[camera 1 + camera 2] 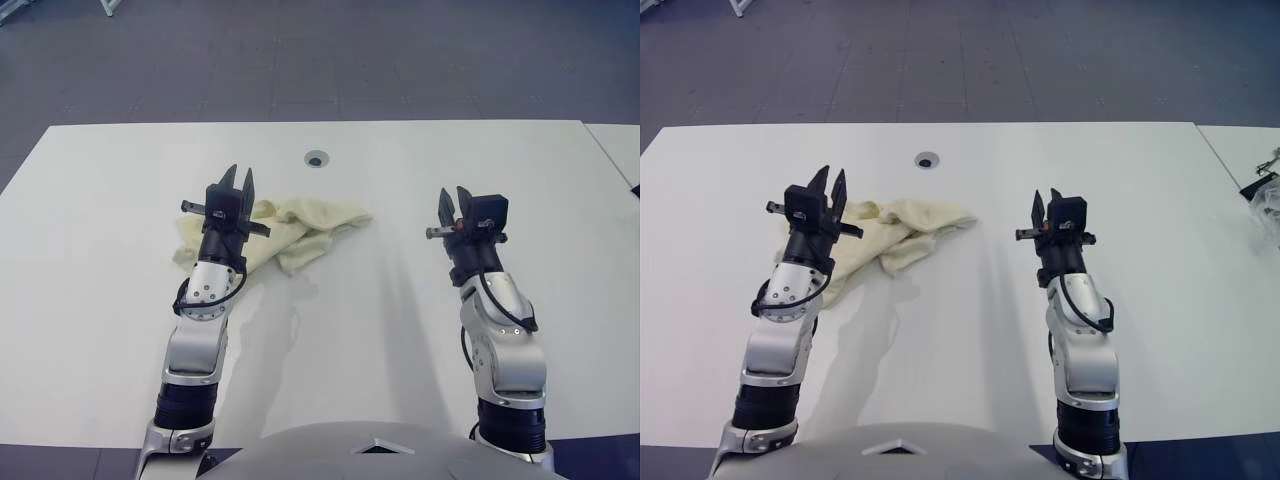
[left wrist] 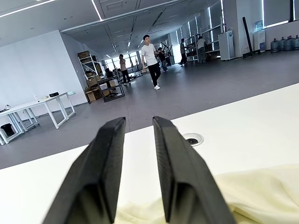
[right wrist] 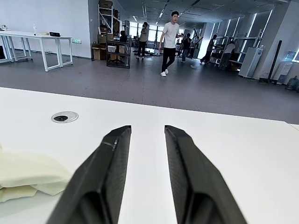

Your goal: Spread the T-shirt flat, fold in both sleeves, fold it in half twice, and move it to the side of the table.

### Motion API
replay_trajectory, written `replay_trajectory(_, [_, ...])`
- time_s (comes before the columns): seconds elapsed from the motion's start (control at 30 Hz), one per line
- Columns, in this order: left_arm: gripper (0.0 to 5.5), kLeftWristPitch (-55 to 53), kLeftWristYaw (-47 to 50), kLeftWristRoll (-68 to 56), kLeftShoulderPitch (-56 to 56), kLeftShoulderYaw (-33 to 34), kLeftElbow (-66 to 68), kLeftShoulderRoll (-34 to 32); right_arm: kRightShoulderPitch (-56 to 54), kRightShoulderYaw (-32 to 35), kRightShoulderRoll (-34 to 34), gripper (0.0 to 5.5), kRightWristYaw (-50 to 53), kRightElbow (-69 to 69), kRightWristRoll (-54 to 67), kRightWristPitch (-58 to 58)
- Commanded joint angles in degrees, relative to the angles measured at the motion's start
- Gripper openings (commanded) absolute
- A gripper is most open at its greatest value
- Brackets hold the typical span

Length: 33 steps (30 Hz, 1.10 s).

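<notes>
A pale yellow T-shirt (image 1: 300, 228) lies crumpled on the white table (image 1: 400, 330), left of centre; its cloth (image 2: 252, 193) also fills the near part of the left wrist view. My left gripper (image 1: 238, 182) hovers over the shirt's left part, fingers open with a narrow gap and nothing between them. My right gripper (image 1: 455, 198) stands open above bare table, well to the right of the shirt. In the right wrist view the shirt's edge (image 3: 23, 175) lies off to one side of the open fingers (image 3: 107, 158).
A round cable grommet (image 1: 317, 158) sits in the table behind the shirt. A second table's corner (image 1: 1260, 170) with small objects is at the far right. Bare table surface lies to the front, right and far left.
</notes>
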<state>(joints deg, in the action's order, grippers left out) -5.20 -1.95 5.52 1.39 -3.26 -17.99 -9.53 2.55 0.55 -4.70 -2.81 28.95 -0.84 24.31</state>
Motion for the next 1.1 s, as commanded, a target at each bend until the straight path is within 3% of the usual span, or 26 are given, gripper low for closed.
replay_trajectory(0.03, [1.6, 0.05, -0.76, 0.17, -0.25, 0.36, 0.2, -0.2, 0.5, -0.37, -0.49, 1.5, -0.51, 1.32, 0.09, -0.22])
replay_trajectory(0.17, [1.14, 0.32, -1.58, -0.05, -0.02, 0.32, 0.23, -0.41, 0.74, -1.09, -0.4, 0.87, -0.48, 1.71, -0.33, -0.22])
replay_trajectory(0.3, [0.49, 0.25, -1.51, 0.09, 0.36, 1.28, 0.47, -0.62, 0.35, -0.93, -0.49, 1.47, -0.15, 1.59, -0.57, 0.19])
replay_trajectory(0.4, [0.01, 0.17, -1.57, 0.26, 0.5, 1.33, 0.43, -0.5, 0.23, -0.68, -0.6, 1.05, -0.16, 1.41, -0.49, -0.29])
replay_trajectory(0.47, [0.0, -0.01, -1.64, 0.33, 0.52, 1.29, 0.38, -0.41, 0.2, -0.51, -0.61, 0.71, -0.17, 1.36, -0.38, -0.33])
replay_trajectory(0.6, [0.58, -0.86, -1.24, 0.66, 0.36, 1.5, 0.31, -0.32, 0.15, -0.33, -0.58, 1.25, 0.11, 1.5, -0.46, 0.12])
replay_trajectory(0.67, [0.94, -0.92, -1.3, 0.62, 0.53, 1.55, 0.44, -0.38, 0.02, -0.41, -0.65, 1.03, -0.08, 1.47, -0.24, -0.2])
replay_trajectory(0.73, [0.7, -0.16, -1.27, 0.61, 0.66, 1.61, 0.62, -0.42, 0.01, -0.54, -0.66, 0.7, -0.08, 1.4, -0.16, -0.09])
replay_trajectory(0.77, [0.51, 0.02, -1.31, 0.58, 0.69, 1.61, 0.61, -0.44, 0.02, -0.57, -0.65, 0.94, 0.0, 1.37, -0.2, 0.01])
replay_trajectory(0.87, [0.04, -0.2, -1.43, 0.58, 0.56, 1.54, 0.47, -0.42, 0.17, -0.88, -0.74, 0.45, -0.41, 1.4, 0.09, -0.55])
replay_trajectory(0.93, [0.35, -0.5, -1.34, 0.65, 0.4, 1.58, 0.36, -0.37, 0.21, -1.11, -0.77, 0.1, -0.58, 1.35, 0.14, -0.58])
replay_trajectory(1.1, [1.25, -0.62, -1.34, 0.7, 0.13, 1.79, 0.33, -0.53, 0.38, -0.76, -0.76, 0.91, -0.28, 1.29, -0.11, -0.42])
